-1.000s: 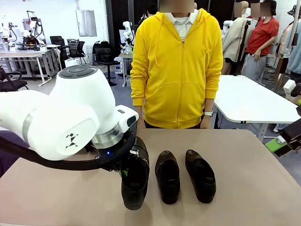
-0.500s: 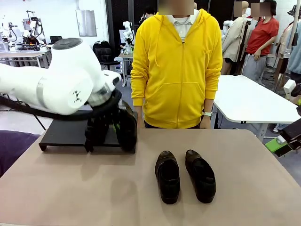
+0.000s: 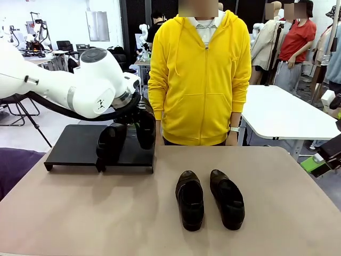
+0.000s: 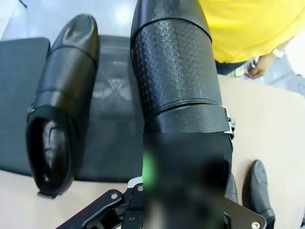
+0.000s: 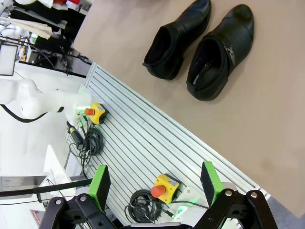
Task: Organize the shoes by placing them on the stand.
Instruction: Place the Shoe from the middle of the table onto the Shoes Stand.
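My left tool point(image 3: 137, 124) grips a shoe point(image 4: 174, 62) over the stand point(image 3: 74, 144), beside another shoe point(image 3: 110, 143); right tool point(image 5: 155, 183) open. Person point(image 3: 200, 74) behind beige desk point(image 3: 106, 213).

The gripped shoe point(image 4: 174, 71) is blurred at its heel (nearest the lens), hiding the left jaws.

No legible writing; a black emblem point(image 3: 100, 104) marks the left arm point(image 3: 50, 88).

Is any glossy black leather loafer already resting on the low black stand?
Yes, one black leather loafer sits on the flat black stand.
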Tool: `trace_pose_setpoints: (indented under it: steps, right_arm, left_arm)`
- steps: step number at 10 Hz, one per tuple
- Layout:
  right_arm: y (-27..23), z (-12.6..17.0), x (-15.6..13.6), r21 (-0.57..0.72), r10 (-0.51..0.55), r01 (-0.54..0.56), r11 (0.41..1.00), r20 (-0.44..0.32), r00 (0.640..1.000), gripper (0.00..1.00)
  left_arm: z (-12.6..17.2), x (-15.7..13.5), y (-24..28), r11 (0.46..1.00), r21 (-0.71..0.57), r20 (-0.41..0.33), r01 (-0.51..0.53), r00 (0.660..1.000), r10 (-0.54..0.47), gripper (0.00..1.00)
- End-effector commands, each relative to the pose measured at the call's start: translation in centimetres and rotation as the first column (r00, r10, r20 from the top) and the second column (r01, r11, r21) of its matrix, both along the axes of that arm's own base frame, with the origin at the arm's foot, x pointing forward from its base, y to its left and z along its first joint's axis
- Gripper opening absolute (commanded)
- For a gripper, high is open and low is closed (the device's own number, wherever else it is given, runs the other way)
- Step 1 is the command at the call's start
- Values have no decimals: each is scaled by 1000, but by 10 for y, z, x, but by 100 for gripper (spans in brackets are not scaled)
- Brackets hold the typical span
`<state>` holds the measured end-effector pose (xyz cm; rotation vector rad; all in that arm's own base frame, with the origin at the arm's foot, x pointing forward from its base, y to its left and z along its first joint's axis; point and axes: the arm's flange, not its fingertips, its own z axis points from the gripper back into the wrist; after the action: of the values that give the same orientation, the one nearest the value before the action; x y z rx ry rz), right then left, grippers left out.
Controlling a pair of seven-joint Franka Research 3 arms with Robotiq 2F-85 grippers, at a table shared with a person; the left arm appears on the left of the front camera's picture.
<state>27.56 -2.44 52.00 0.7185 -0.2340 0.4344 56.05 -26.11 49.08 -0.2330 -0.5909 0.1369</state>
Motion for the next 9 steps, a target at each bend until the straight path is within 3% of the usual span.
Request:
trace_pose_setpoints:
  steps: [1,3,6,9]
  right_arm:
    - [1,5,2,11,-3,3,1000,-6,1000,100]
    - [1,5,2,11,-3,3,1000,-6,1000,100]
    - [1,5,2,11,-3,3,1000,-6,1000,100]
    - [1,5,2,11,-3,3,1000,-6,1000,100]
  left_arm:
    - [0,7,-10,999,40,57,-23,998,21,0]
    - [-11,12,-4,993,105,94,-57,994,47,0]
    - [-34,23,18,993,93,69,-79,995,73,0]
    - [-44,29,25,992,109,-7,-59,998,60,0]
